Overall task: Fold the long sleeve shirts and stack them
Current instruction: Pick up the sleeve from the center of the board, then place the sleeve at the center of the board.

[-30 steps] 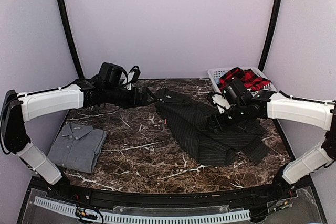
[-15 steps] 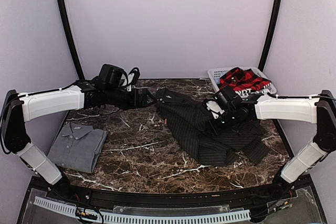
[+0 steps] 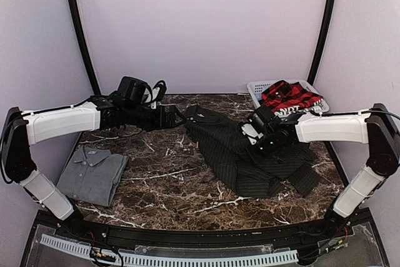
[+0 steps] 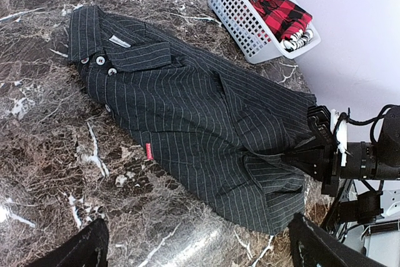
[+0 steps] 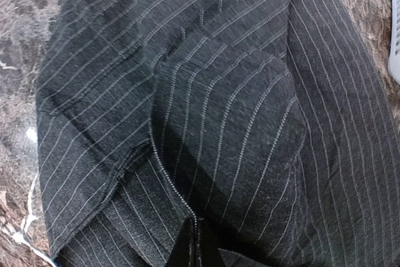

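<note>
The black pinstripe shirt lies spread across the middle right of the table, collar at the far end. My right gripper presses down on its right side. In the right wrist view the right gripper is shut on a raised fold of the pinstripe shirt. My left gripper hovers open just left of the collar, nothing between its fingers. The grey shirt lies folded at the near left. The plaid shirt is bunched in the basket.
A white slatted basket stands at the far right corner, also seen in the left wrist view as the basket holding the plaid shirt. Bare marble table lies between the grey and pinstripe shirts.
My right gripper has come down onto the pinstripe shirt and closed on a fold of it. The left arm has stayed put, still open.
</note>
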Controlling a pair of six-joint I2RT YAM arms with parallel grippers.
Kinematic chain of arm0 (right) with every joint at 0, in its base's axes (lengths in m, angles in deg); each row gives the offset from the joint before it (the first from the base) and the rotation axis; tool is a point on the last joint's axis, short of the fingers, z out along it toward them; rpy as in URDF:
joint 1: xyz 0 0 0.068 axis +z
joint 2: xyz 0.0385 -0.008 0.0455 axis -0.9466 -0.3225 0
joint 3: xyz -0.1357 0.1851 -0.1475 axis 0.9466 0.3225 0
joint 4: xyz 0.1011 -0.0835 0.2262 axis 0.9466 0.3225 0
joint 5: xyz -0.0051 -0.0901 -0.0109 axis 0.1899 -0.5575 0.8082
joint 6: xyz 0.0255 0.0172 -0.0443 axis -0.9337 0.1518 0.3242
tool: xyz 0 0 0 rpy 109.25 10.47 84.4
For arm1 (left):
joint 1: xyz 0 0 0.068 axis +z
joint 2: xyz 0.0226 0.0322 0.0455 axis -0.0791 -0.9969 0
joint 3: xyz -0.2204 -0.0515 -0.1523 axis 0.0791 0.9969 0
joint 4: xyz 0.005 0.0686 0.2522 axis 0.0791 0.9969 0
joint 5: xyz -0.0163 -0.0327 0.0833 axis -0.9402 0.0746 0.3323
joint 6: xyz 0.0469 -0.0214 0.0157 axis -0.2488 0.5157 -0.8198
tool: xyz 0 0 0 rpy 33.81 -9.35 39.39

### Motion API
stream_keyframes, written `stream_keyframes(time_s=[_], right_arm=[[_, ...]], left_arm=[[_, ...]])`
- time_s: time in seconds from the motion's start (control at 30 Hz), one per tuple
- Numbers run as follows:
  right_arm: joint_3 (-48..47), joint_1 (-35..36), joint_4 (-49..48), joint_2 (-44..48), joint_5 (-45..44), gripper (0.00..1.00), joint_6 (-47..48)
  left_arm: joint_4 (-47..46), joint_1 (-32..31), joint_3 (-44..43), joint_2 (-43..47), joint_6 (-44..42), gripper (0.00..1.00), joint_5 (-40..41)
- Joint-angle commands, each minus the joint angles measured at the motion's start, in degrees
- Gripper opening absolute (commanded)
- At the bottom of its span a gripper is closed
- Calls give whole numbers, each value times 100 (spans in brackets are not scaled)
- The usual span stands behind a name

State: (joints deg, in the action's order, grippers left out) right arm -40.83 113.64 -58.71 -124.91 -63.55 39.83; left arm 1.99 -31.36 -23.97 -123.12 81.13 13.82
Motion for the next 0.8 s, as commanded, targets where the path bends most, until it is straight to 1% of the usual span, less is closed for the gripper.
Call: stream_keyframes(time_s=[0.0,0.1,0.2,0.27,0.37,0.43,0.53,0.6,0.67,0.7,0.77], right_arm=[[-413,61,327,140,71,0,125],[-696,70,700,364,579,0,253],[-1123,90,886,473,1455,0,173],[-1478,172,868,404,2170,0,-24],[-2098,420,573,101,2809,0,-393],[-2485,596,194,-267,3237,0,-693],[-3076,789,-734,-944,3902,0,-1330],[-3735,908,-1312,-1661,4170,0,-1819],[-4544,985,-1556,-2312,4064,0,-2040],[-4921,992,-1616,-2649,3915,0,-2148],[-5676,971,-1651,-3334,3900,0,-2304]], left_arm=[[10,-18,92,165,-23,99,60],[68,-22,85,211,-64,99,144],[186,-15,73,283,-121,99,368],[312,-9,55,365,-121,99,602],[542,95,42,538,34,99,965],[610,237,89,667,160,99,1035],[665,425,239,879,296,99,1112],[708,638,348,1112,391,99,1203],[765,796,475,1284,498,99,1254],[819,840,512,1340,574,99,1324],[889,967,628,1500,647,99,1424]])
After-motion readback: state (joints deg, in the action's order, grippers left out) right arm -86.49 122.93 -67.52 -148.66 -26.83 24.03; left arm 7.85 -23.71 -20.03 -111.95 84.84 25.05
